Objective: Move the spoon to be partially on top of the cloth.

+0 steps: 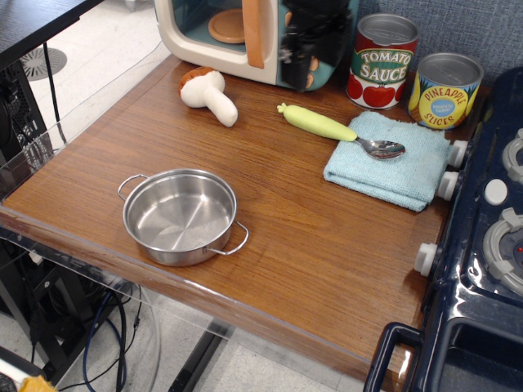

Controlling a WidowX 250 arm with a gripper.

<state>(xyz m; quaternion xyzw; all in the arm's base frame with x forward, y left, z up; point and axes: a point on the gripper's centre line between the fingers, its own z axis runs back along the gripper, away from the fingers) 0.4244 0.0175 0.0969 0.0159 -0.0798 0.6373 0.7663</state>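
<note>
The spoon (327, 126) lies on the wooden table with its pale yellow-green handle pointing left and its shiny metal bowl resting on the cloth (394, 170), a folded light blue towel at the right back. My gripper (306, 41) is a dark, motion-blurred shape high at the back, in front of the toy microwave. It is well above and behind the spoon handle and touches nothing. Its fingers are too blurred to tell whether they are open or shut.
A steel pan (180, 214) sits at the front left. A plush mushroom (208, 91) lies near the toy microwave (221, 33). A tomato sauce can (384, 61) and a pineapple can (444, 90) stand behind the cloth. A dark blue toy stove (490, 245) borders the right edge.
</note>
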